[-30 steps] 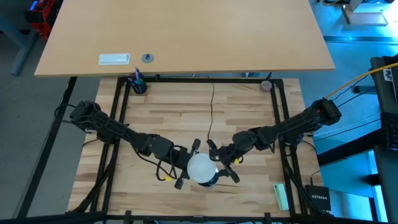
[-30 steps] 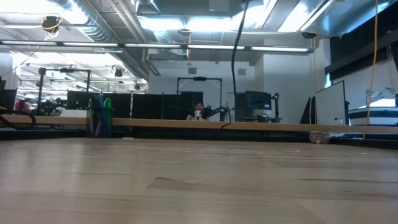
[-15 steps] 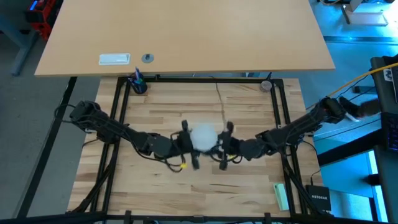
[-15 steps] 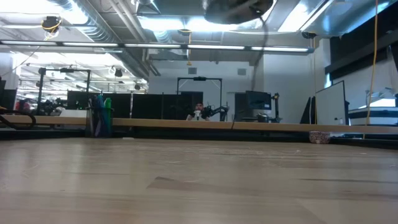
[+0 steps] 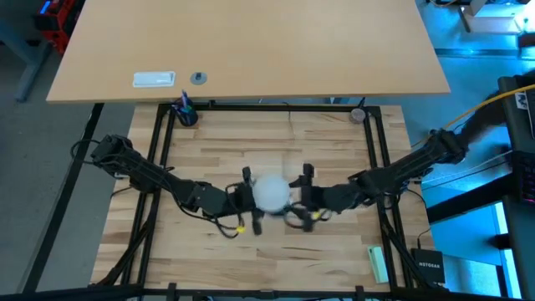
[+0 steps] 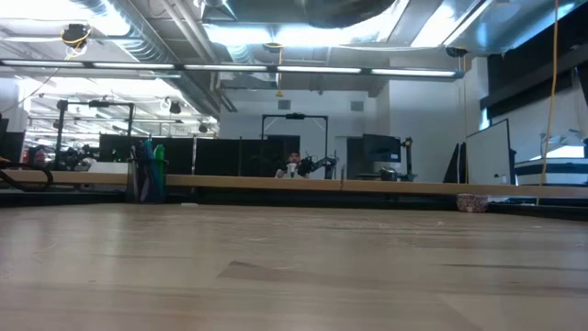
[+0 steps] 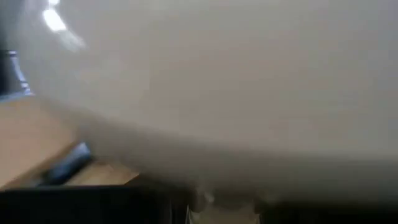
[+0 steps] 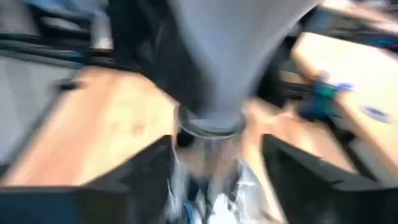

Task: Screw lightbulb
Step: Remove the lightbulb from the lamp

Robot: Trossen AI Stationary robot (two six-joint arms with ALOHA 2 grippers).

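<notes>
Both arms have swung the lightbulb point(image 5: 269, 191) up from the near edge to mid-table, held clear of it. Left gripper point(image 5: 248, 194) is clamped on the dome; right gripper point(image 5: 304, 195) is sitting half-spread at the silver socket point(image 8: 211, 158) below the neck. Likely mid-screw, regripping. Threads are blurred; seating unreadable.
</notes>
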